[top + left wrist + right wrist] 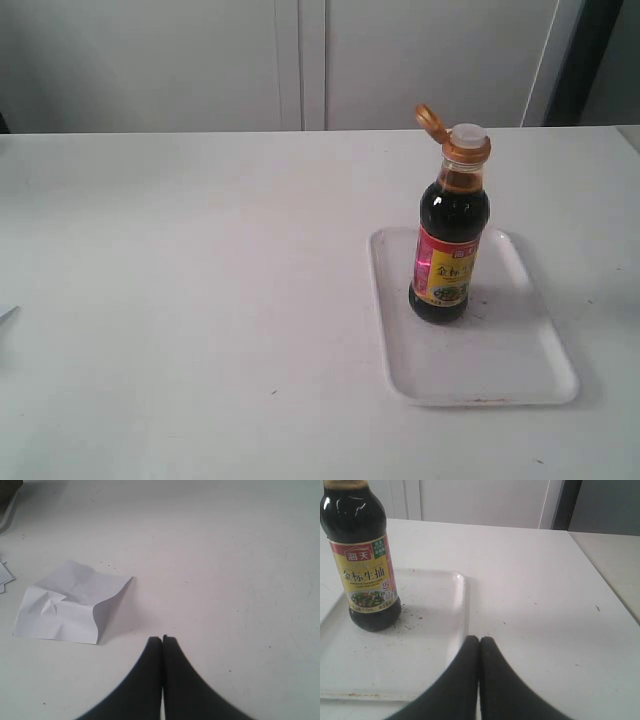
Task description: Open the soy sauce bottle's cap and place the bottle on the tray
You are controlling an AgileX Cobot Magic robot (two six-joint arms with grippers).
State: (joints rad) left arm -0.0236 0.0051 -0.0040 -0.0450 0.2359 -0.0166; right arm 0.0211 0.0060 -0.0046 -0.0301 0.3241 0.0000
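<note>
The soy sauce bottle (pixel 450 250) stands upright on the far part of the white tray (pixel 500 370). Its golden-orange cap (pixel 430 119) is flipped back on its hinge, and the white spout (pixel 467 132) is bare. In the right wrist view the bottle (pixel 365 570) rests on the tray (pixel 435 645), apart from my right gripper (pixel 479 639), which is shut and empty over the tray's rim. My left gripper (pixel 162 639) is shut and empty above bare table. Neither gripper shows in the exterior view.
A crumpled sheet of white paper (pixel 70 605) lies on the table near my left gripper. The white table (pixel 200 300) runs back to a pale wall. Its edge (pixel 605 585) passes beside the right gripper, with another surface beyond it.
</note>
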